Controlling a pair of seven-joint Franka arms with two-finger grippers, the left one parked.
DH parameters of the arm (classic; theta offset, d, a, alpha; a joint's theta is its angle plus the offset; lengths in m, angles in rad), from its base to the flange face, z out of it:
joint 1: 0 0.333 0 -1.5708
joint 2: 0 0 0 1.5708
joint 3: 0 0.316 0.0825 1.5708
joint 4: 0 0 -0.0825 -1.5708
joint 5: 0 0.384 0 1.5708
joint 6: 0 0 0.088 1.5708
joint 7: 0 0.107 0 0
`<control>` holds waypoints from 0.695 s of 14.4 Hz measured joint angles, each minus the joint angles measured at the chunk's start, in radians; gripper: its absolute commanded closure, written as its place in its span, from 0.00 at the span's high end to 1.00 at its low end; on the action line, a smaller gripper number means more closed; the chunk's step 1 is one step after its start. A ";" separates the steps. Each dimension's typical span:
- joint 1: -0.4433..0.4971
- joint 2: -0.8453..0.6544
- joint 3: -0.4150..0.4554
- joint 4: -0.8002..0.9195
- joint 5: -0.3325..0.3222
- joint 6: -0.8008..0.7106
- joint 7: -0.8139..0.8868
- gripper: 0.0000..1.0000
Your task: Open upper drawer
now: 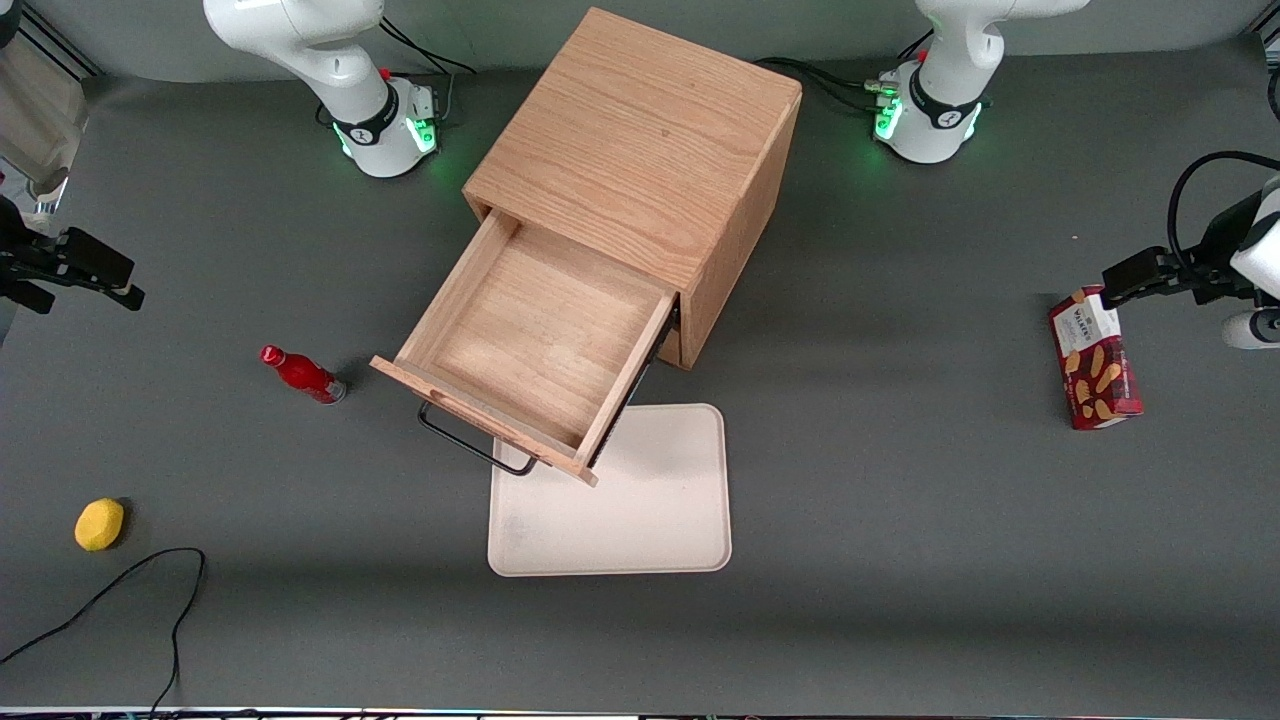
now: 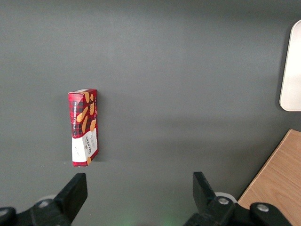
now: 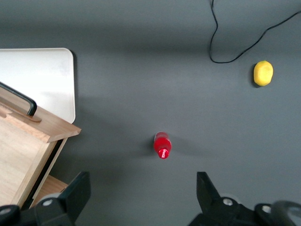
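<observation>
The oak cube cabinet [image 1: 640,140] stands in the middle of the table. Its upper drawer [image 1: 535,345] is pulled far out and its light-oak tray is empty. The black bar handle [image 1: 470,445] on the drawer front faces the front camera. The drawer [image 3: 23,146] and handle [image 3: 19,101] also show in the right wrist view. The bottom drawer is hidden under the upper one. My right gripper [image 1: 95,275] hangs open and empty above the table toward the working arm's end, well apart from the drawer. Its fingers [image 3: 77,190] stand wide apart around nothing.
A cream tray [image 1: 640,510] lies in front of the drawer, partly under it. A red bottle [image 1: 303,375] stands beside the drawer. A yellow object [image 1: 99,524] and a black cable [image 1: 120,590] lie nearer the front camera. A red cookie box [image 1: 1095,358] lies toward the parked arm's end.
</observation>
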 measured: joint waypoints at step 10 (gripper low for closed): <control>-0.103 0.032 0.082 -0.001 0.000 0.012 0.000 1.00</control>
